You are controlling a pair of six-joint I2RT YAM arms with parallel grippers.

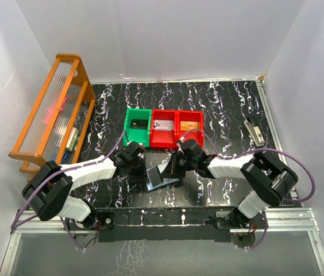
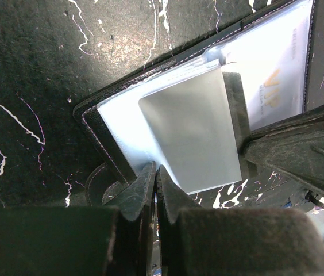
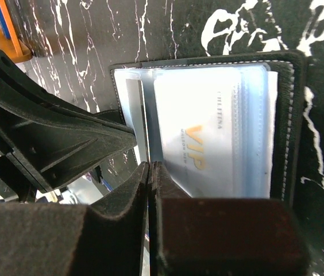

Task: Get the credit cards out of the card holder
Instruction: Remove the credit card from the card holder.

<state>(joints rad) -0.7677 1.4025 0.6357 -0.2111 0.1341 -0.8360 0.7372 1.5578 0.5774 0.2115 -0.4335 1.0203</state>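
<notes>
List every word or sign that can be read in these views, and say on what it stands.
"VIP": gold letters on the white card in the card holder.
Small print beside it: too small to read.
Red glow on the wooden rack: too blurred to read.

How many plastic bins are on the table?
3, side by side in one row: the green bin on the left, the middle red bin, and the right red bin. None appears hidden.
</notes>
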